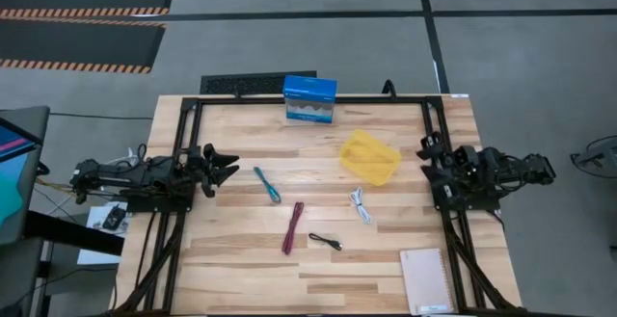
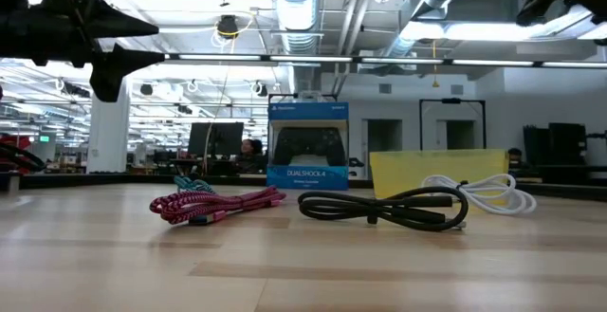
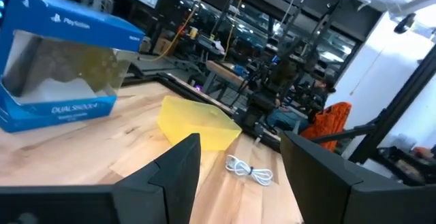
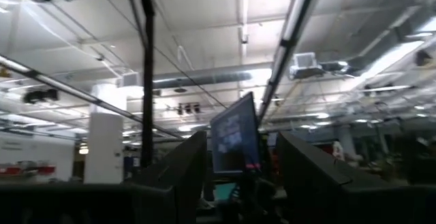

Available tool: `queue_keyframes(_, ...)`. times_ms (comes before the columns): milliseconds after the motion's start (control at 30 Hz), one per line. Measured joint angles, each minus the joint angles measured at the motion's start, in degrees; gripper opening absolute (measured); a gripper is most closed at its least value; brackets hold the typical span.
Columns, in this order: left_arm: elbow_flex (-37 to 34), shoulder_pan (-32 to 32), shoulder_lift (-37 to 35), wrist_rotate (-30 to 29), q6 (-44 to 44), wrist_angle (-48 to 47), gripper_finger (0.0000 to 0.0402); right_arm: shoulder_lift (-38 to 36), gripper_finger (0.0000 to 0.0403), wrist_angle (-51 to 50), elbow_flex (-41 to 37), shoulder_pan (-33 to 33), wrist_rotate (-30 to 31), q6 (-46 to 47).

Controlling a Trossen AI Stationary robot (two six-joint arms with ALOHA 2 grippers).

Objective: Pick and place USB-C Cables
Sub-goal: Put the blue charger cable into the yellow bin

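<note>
All four cables lay loose on the tabletop (image 1: 241,269), none yet in the yellow tray (image 1: 370,157): the teal cable (image 1: 267,184) left of centre, the maroon cable (image 1: 293,227) nearer the front edge, the black cable (image 1: 325,242) just right of it, and the white cable (image 1: 361,205) near the tray's front corner. The left end effector (image 1: 225,166) hung at the left edge, its fingers parted and empty; the right end effector (image 1: 425,153) waited at the right edge, fingers likewise apart and holding nothing. The likeliest trouble was a missed pinch: these cables were thin and lay flat, so fingers descending slightly off-line would probably close on wood or push the bundle aside. The maroon and black cables sat close together, so a careless reach for one might drag the other. The white cable's loose loops could snag on a finger, and a release near the shallow tray's rim might let a cable slide out.
</note>
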Motion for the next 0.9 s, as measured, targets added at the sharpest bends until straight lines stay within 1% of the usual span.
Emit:
queue_keyframes(67,0.00,-0.02,-0.01,-1.44,0.79,0.11,0.0194,0.00,0.0200,-0.95,0.01,0.00,2.37,0.17)
queue_keyframes(133,0.00,0.02,-0.01,-1.70,-0.66,0.11,0.0194,-0.02,0.0200,-1.47,0.02,0.00,4.69,2.88)
queue_keyframes(200,0.00,0.02,-0.01,-1.54,-1.83,0.13,0.0194,0.00,0.0200,-2.60,0.02,0.01,9.19,6.62)
queue_keyframes(267,0.00,0.01,0.01,-1.89,-4.17,0.52,0.0194,-0.02,0.0200,-2.80,0.13,0.01,14.95,8.45)
queue_keyframes(333,0.00,0.01,0.01,-2.34,-6.13,2.51,0.0194,0.04,0.0200,-5.98,1.37,-0.01,18.01,8.99)
queue_keyframes(400,0.41,0.02,-0.01,-1.38,-7.26,4.02,0.0194,0.27,0.0200,-9.03,3.85,-0.01,18.39,9.00)
queue_keyframes(467,1.66,-0.04,0.06,-0.64,-7.97,3.27,0.0194,1.50,0.0200,-11.92,6.87,-0.01,18.69,9.04)
queue_keyframes(600,6.04,-0.02,-0.05,1.14,-8.51,4.34,0.0194,6.66,0.0200,-18.21,13.33,-0.01,18.74,9.08)
queue_keyframes(733,10.18,-0.04,0.05,3.96,-8.50,3.88,0.0194,14.90,0.0200,-25.40,20.76,0.28,18.73,9.55)
queue_keyframes(800,12.16,-0.03,0.05,5.29,-8.47,4.10,0.0194,19.62,0.0200,-30.67,24.90,0.53,18.73,12.07)
queue_keyframes(900,14.23,-0.02,1.08,8.21,-7.60,3.64,0.0194,26.69,0.0200,-41.55,31.52,0.54,18.73,18.19)
